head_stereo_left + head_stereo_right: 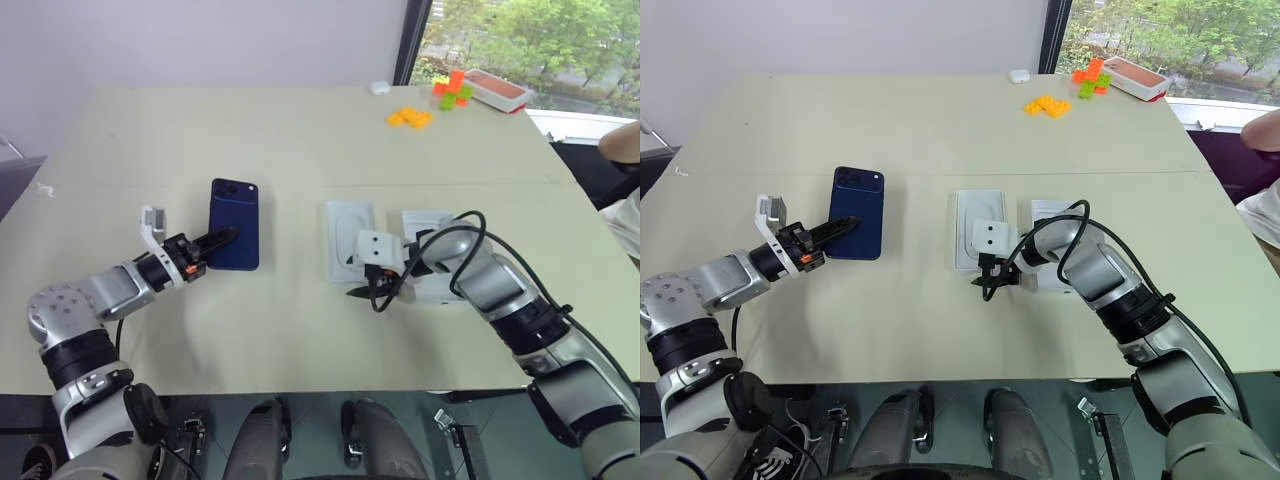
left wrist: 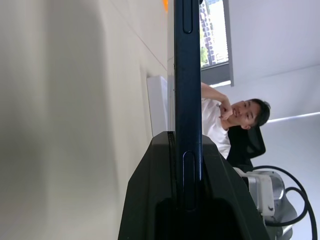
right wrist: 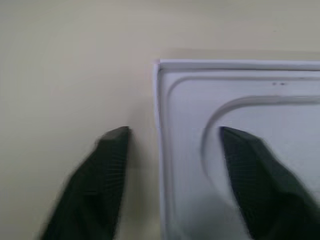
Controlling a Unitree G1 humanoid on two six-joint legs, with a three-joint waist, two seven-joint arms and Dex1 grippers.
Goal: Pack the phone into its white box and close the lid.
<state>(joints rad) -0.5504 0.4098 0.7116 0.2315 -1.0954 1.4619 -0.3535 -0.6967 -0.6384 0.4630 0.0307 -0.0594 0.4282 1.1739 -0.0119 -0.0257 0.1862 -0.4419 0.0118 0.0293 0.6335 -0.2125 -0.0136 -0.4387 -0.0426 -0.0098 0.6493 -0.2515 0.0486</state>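
Nearest the camera, the left claw was clamped on the near edge of the slim dark navy-blue phone, holding it above the beige worktop. Beside it lay the shallow white box; the right claw stood open, its fingers straddling the box's rim.

The setting appeared to be an office or robotics test room. A large pale table stood against a plain white wall, with a dark-framed window at the table's far right corner showing trees outside. Coloured building blocks and a red-and-white tray lay near that corner. A seated person in an office chair was beside the table.
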